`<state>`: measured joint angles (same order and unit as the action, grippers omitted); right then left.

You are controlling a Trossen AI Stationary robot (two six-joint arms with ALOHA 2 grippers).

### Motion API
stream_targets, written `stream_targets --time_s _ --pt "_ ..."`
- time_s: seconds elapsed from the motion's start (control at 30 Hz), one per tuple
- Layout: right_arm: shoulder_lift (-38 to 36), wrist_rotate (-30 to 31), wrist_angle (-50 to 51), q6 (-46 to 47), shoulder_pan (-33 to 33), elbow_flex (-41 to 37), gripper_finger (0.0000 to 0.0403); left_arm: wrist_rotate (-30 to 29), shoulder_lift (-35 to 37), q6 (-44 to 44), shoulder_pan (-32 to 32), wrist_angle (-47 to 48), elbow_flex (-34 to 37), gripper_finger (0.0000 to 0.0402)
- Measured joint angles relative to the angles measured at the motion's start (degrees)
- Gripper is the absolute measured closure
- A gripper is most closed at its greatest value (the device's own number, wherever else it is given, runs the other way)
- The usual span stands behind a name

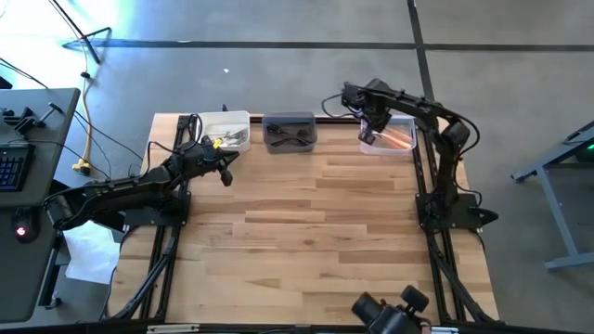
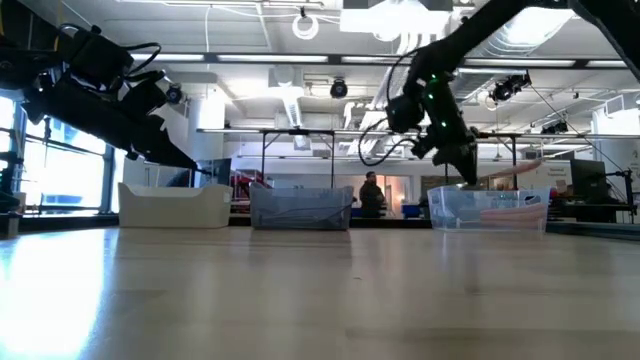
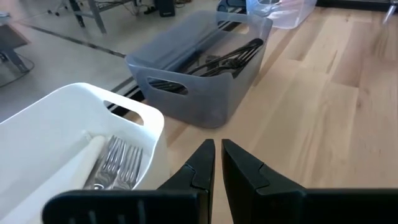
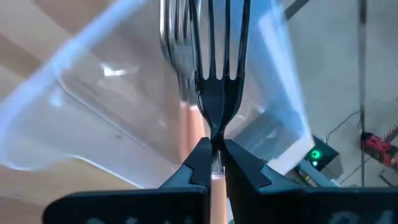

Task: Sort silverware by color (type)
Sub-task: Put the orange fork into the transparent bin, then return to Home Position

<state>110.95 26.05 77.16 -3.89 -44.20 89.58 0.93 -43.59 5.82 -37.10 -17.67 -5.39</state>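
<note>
Pale butcher-block table of light wood strips, black frame rails down both sides, on a grey concrete floor. From table height: open workshop behind, ceiling lights, racks, and a person standing far off between the middle and right bins.

Three bins in a row along the far edge: white bin, grey bin, clear bin.

In the white bin, cream-handled forks, silver tines showing, handles partly cut off by the wall. In the grey bin, all-black forks, lying lengthwise in a loose heap. In the clear bin, orange-handled forks, seen only as blurred steel tines and an orange streak through the plastic.

Right gripper above the clear bin, fingers pinched nearly together on the neck of an orange-handled fork, tines pointing away from the wrist, over the bin's contents. Handle sticking out past the fingers.

Left gripper hovering by the near corner of the white bin, jaws almost closed with only a thin slit between, holding nothing.

Exact fork counts not readable in any bin.
</note>
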Motion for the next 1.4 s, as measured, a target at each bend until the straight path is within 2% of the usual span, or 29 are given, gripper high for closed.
stream_targets --time_s 0.2,0.43,0.6,0.7,0.93,1.07,1.2,1.3,1.4 --pt "-2.84 -4.07 -12.48 -3.01 -3.26 -9.44 0.0389 -0.13 0.0 0.77 0.0 0.02 0.0 0.0383" --pt "-2.97 -8.31 -21.16 -5.35 -5.31 -13.7 0.0389 -0.13 0.0 0.27 0.01 0.0 0.0 0.0383" --pt "-3.05 -9.28 -22.66 -4.75 -6.17 -14.77 0.0384 -0.13 0.0 0.26 0.0 -0.09 0.0 0.0383" --pt "-3.05 -9.37 -22.85 -4.1 -6.44 -14.77 0.0362 -0.13 0.0 0.24 0.0 -0.15 0.0 0.0383" --pt "-2.98 -7.01 -22.14 -4.34 -6.45 -11.58 0.0265 -0.11 0.0 -0.22 0.0 -0.39 0.0 0.0383" --pt "-2.96 -6.95 -20.75 -6.33 -6.45 -6.89 0.0243 -0.11 0.0 -0.15 0.0 -1.81 0.0 0.0383" --pt "-2.96 -6.92 -16.32 -7.46 -6.45 -2.6 0.0266 -0.09 0.0 0.29 -1.1 -1.64 -0.01 0.0383" --pt "-3.54 -8.3 -7.52 -7.14 -6.55 -1.83 0.0317 -0.09 0.0 0.26 -2.8 -1.04 0.0 0.0383" --pt "-5.08 -15.2 0.14 -4.99 -6.97 -3.71 0.0381 0.7 0.0 0.38 -4.5 -1.46 0.0 0.0383"
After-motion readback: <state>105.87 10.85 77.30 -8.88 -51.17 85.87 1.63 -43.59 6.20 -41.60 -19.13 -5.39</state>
